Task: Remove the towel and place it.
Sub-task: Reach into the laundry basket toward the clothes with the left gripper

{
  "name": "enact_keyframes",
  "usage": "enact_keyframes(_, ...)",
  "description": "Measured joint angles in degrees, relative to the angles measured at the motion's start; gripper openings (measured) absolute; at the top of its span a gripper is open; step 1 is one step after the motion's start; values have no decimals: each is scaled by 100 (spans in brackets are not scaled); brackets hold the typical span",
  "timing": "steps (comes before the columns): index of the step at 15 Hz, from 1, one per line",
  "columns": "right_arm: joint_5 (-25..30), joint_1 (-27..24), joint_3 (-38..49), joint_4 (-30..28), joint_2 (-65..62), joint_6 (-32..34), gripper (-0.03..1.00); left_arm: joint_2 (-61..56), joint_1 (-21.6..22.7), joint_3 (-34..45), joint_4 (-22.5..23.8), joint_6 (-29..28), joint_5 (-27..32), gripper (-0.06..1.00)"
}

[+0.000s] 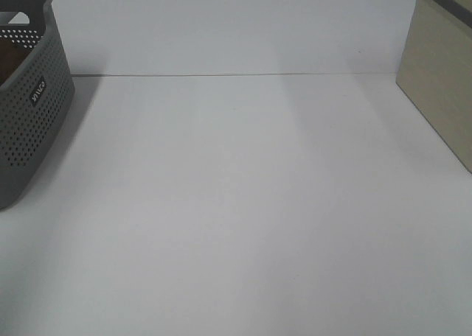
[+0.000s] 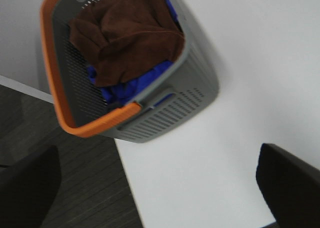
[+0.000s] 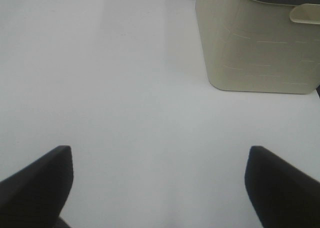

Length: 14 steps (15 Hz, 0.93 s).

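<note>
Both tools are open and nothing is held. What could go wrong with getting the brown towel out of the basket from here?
1. The towel lies bunched on top of a blue cloth. The left tool could pinch both and drag the blue one out too.
2. The grey basket stands near the edge of the table. A towel snagging on its orange rim might tip it or pull it off.

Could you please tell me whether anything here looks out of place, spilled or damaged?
Nothing stands out. The towel lies bunched inside the grey basket over a blue cloth, the beige bin stands upright, and the white table shows no spills or damage.
</note>
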Motion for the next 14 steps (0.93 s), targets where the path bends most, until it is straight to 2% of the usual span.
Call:
enact_keyframes(1, 0, 0, 0, 0, 0, 0, 89, 1175, 0, -985, 401, 659, 0, 99)
enact_keyframes(3, 0, 0, 0, 0, 0, 0, 89, 2424, 0, -1742, 837, 1100, 0, 99)
enact_keyframes(5, 0, 0, 0, 0, 0, 0, 89, 3615, 0, -2366, 1358, 1226, -11, 99)
enact_keyframes(8, 0, 0, 0, 0, 0, 0, 89, 5088, 0, -2893, 1977, 1375, -29, 99)
enact_keyframes(11, 0, 0, 0, 0, 0, 0, 89, 6073, 69, -3231, 2298, 1702, -74, 99)
enact_keyframes(14, 0, 0, 0, 0, 0, 0, 89, 6939, 361, -3753, 2114, 1960, -178, 99)
